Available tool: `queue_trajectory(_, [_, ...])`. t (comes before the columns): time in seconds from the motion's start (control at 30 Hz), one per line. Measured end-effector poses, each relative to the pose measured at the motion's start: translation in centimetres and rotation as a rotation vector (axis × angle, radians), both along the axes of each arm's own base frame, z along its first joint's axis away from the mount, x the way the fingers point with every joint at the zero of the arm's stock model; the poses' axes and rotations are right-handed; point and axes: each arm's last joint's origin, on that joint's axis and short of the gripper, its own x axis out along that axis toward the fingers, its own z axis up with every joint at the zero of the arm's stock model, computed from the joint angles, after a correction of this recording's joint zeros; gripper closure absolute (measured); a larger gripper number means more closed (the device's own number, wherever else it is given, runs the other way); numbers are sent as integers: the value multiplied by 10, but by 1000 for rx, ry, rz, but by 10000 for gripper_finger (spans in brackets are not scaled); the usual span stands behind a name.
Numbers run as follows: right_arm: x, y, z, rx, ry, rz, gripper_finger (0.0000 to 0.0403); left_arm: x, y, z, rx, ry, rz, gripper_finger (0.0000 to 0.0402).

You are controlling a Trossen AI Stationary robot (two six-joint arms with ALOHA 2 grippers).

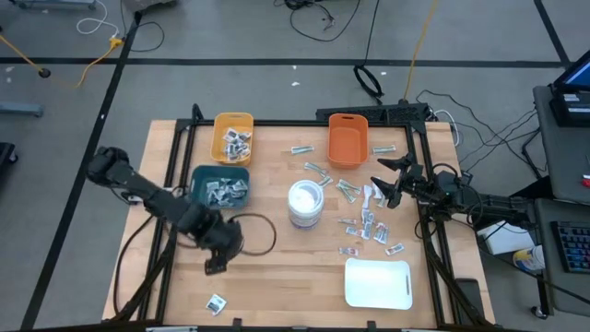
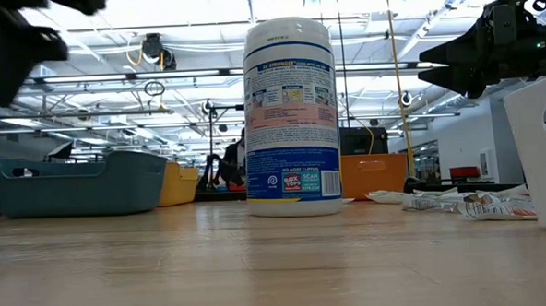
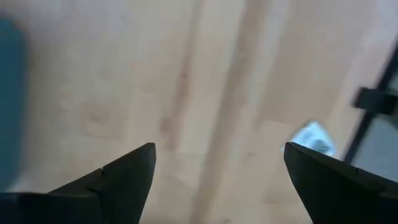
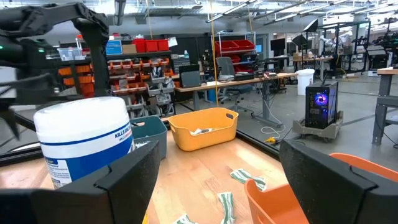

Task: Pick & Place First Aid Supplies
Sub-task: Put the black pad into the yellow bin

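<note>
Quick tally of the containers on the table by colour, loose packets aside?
Yellow bin: 1
Orange bin: 1
Teal bin: 1
White tray: 1
White canister: 1
Total: 5

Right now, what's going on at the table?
Both arms are empty-handed. The left gripper hangs open over bare wood near a stray packet at the table's front edge. The right gripper is open beside the scattered packets. The teal bin and yellow bin already hold some; the orange bin looks empty.
</note>
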Motion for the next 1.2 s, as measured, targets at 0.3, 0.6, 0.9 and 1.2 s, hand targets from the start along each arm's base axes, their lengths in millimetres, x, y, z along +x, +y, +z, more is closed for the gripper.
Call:
queue_trajectory(0.3, [0, 0, 0, 0, 0, 0, 78, -17, -47, -8, -78, 63, 88, 39])
queue_trajectory(0.6, [0, 0, 0, 0, 0, 0, 78, -19, -91, -31, -14, 165, 130, 39])
queue_trajectory(0.9, [0, 0, 0, 0, 0, 0, 78, -7, -135, -46, 28, 181, 109, 39])
queue_trajectory(1.2, [0, 0, 0, 0, 0, 0, 78, 0, -151, -82, 103, 255, 127, 39])
